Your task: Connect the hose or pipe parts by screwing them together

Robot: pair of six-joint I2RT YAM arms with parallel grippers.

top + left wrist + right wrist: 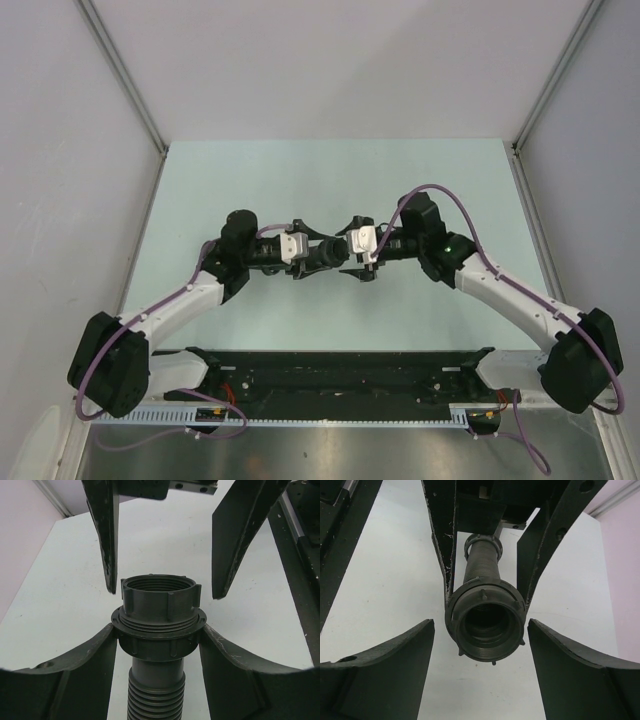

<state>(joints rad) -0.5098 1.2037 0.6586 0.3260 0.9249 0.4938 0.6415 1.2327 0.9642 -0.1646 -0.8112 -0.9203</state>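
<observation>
Above mid-surface (300,180), the left gripper (159,632) clamps the corrugated hose (156,700) just behind its threaded collar (159,597). The hose's axis points straight at the right gripper (480,630), whose parted jaws straddle that collar without touching.

White links (180,305), black joints (108,362) — looping purple cables (440,192); left hand (159,630) black, scuffed.

Readable text: none that I can make out.
Pipe part (155,645): no moulded lettering or numbers showing.
My arm casings (180,305): any marking perhaps too small to read.
</observation>
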